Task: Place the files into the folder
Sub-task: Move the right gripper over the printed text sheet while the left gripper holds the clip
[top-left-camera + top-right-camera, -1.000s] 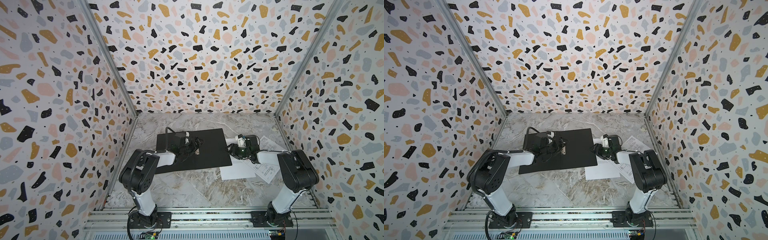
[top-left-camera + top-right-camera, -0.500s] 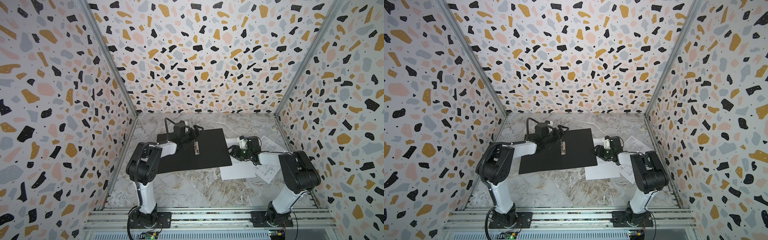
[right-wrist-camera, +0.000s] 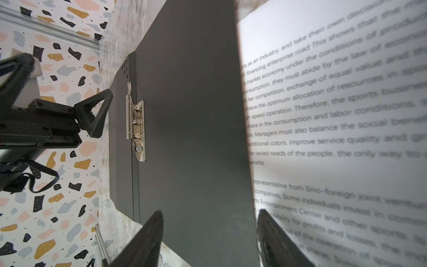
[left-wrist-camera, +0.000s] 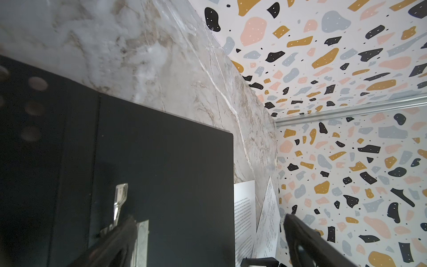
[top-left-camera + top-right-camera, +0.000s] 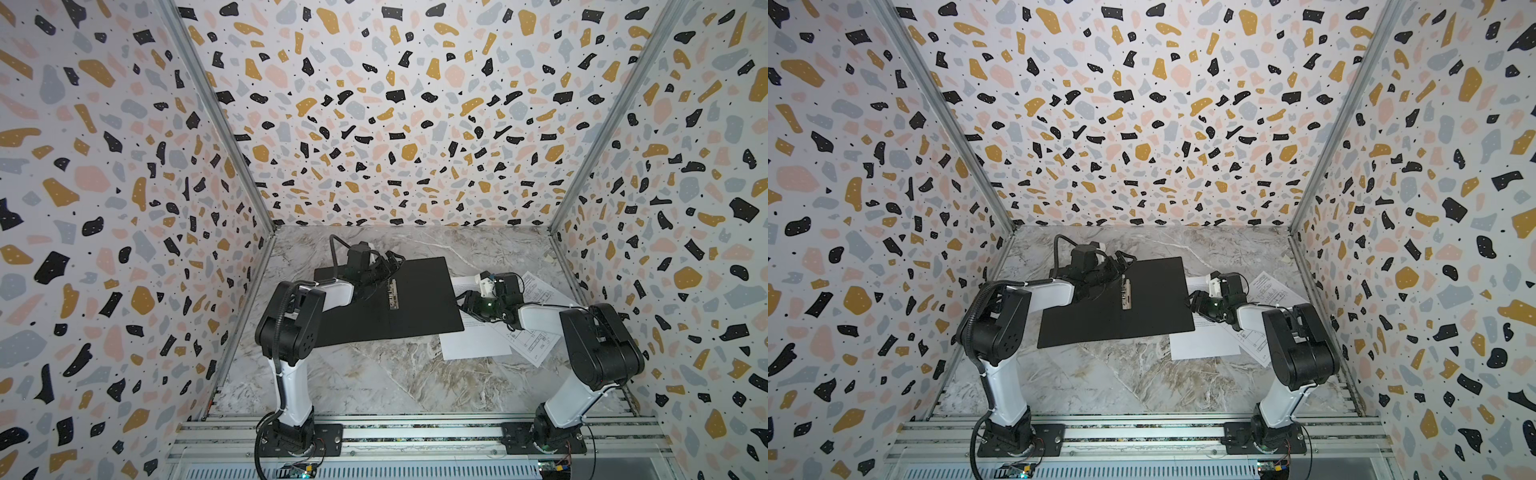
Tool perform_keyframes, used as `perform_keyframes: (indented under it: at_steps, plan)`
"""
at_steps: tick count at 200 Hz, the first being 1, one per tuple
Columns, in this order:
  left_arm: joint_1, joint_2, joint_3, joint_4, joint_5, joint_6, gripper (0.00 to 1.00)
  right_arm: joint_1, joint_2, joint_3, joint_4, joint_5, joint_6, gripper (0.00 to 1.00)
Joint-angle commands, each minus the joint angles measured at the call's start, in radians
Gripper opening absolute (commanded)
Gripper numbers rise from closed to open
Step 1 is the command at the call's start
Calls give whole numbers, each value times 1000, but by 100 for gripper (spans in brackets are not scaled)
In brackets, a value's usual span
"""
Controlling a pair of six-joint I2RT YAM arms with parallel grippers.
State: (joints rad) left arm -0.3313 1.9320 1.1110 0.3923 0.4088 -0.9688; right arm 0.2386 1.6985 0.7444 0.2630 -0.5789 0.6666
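The right gripper (image 5: 467, 300) is low at the right edge of the folder (image 5: 419, 299), with its jaws partly open. In the right wrist view one finger (image 3: 147, 240) is over the black inside of the folder and the other finger (image 3: 275, 240) is over the text sheet (image 3: 335, 115), so the edge of the folder runs between them. I cannot tell if the fingers touch the paper, and they do not close on anything.

The left gripper (image 5: 390, 266) is at the far side of the folder, near the top end of the metal clip (image 5: 392, 294). Its jaws are wide open and hold nothing; in the left wrist view one finger (image 4: 120, 240) is just beside the clip (image 4: 120, 203).

The folder lies open and flat on the marble-patterned table (image 5: 374, 382), black side up. It is thin, matte and rectangular, with a fold line along the spine, where the shiny clip is fixed. No paper is inside it.

The two files lie on the table to the right of the folder. The text sheet (image 5: 473, 349) is white with dense printed paragraphs, and its left part goes under the folder's edge. The sheet with line drawings (image 5: 536, 345) lies at an angle, partly overlapping with the text sheet and partly hidden by the right arm.
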Motion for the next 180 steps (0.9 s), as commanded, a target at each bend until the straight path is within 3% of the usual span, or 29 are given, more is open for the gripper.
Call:
perform_keyframes:
  at_steps: [1,48,180]
  plan:
    - [-2,-74,-22,-25,-11,65,99,-6,0,36,-40,14,-43,65]
    - [-1,-166,-104,-108,-51,186,99,-6,31,57,-28,-9,-53,66]
    - [0,-325,-277,-170,-160,313,100,0,71,56,6,-97,-47,66]
